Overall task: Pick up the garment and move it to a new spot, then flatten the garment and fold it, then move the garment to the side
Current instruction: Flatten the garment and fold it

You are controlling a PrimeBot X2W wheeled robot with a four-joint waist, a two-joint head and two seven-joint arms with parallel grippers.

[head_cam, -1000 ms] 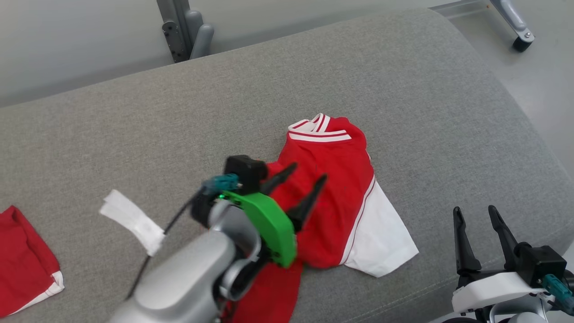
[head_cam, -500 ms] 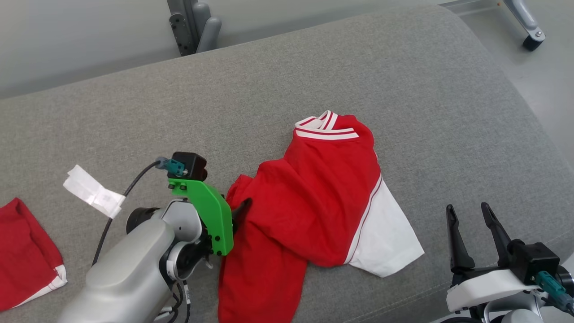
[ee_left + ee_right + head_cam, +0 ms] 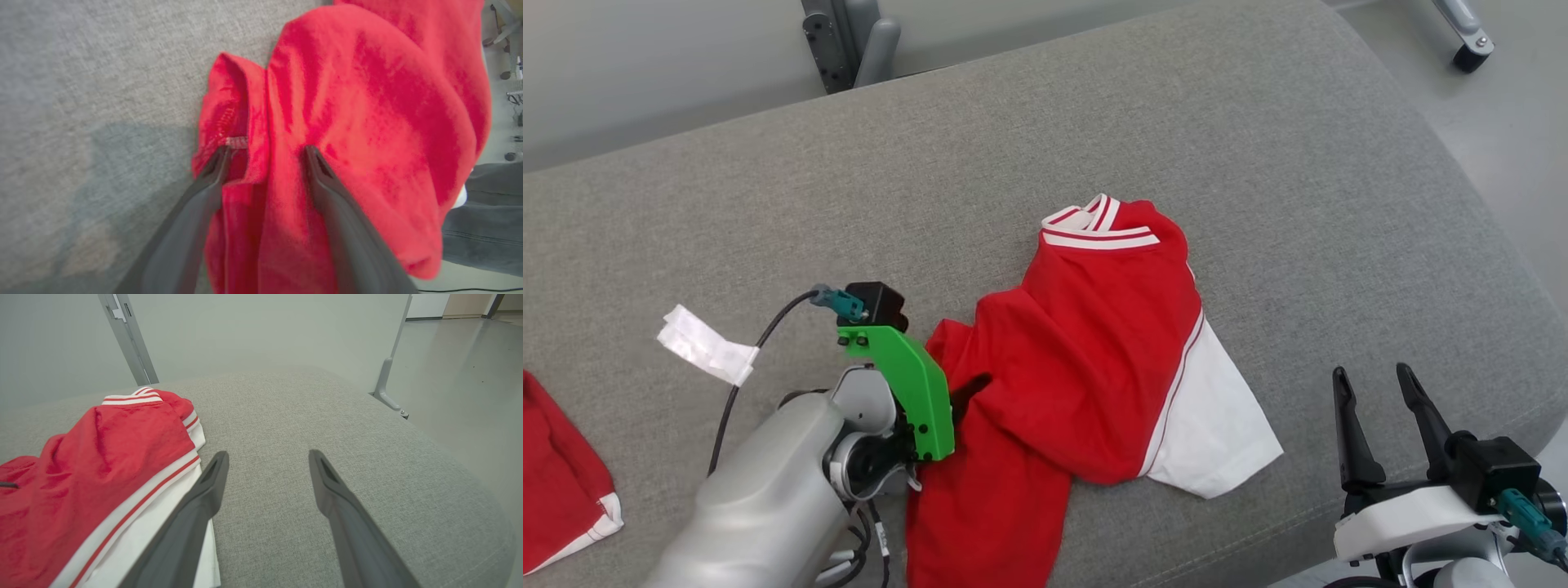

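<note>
garment (image 3: 1094, 359): red top with a white sleeve and a striped collar, crumpled near the middle of the grey cushion (image 3: 1258, 163). collar on the far side, sleeve to the right, a red strip trailing to the near edge.
left pincer (image 3: 265, 152): fingers spread wide, nothing clamped. tips are down on the garment's left edge with a raised red fold between them, one tip at the hem, the other on the red cloth.
right pincer (image 3: 1372, 372): wide open and empty, at the cushion's near right edge, apart from the white sleeve in the head view. in the right wrist view one finger overlaps the sleeve edge, contact unclear.
second red cloth (image 3: 556, 482): far left of the cushion, well apart from the garment.
white strip (image 3: 707, 355): on the left arm's cable, between the second red cloth and the left pincer in the head view.
</note>
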